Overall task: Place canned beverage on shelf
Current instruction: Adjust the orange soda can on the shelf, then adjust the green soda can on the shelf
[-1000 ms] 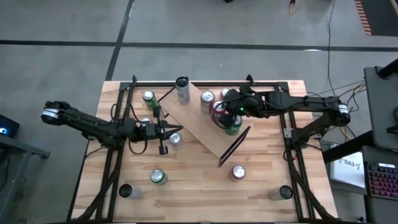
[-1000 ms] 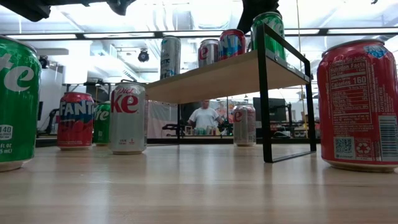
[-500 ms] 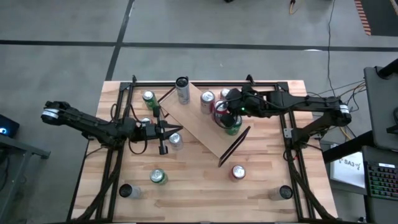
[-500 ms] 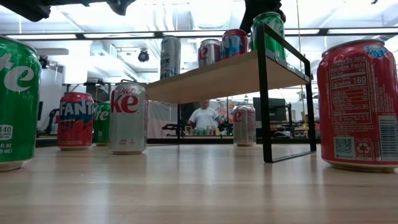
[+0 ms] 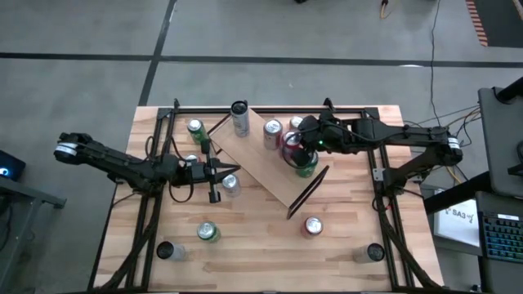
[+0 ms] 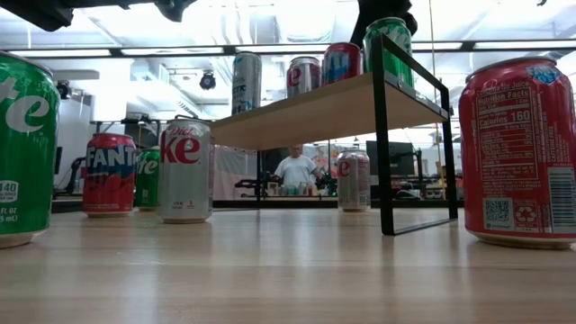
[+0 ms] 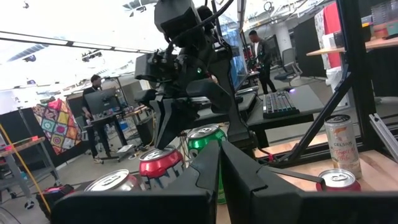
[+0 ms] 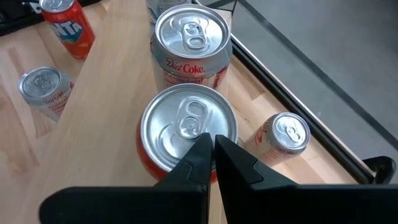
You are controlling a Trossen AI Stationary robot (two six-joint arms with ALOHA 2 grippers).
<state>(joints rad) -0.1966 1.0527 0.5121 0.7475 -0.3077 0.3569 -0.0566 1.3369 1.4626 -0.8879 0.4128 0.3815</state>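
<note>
With my right jaws (image 8: pixel 209 144) closed on nothing just above the red can (image 8: pixel 186 134) standing on the shelf (image 5: pixel 257 159), I judge it placed and should rise straight, sparing its neighbours, while my left jaws (image 5: pixel 214 172) wait closed, empty.

green can (image 6: pixel 390 47), light-wood shelf (image 6: pixel 315 112)

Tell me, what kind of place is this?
Probably a robotics lab or workshop. Two robot arms work at a plank table strewn with drink cans, and beyond it are desks, a keyboard and people at workstations.
</note>
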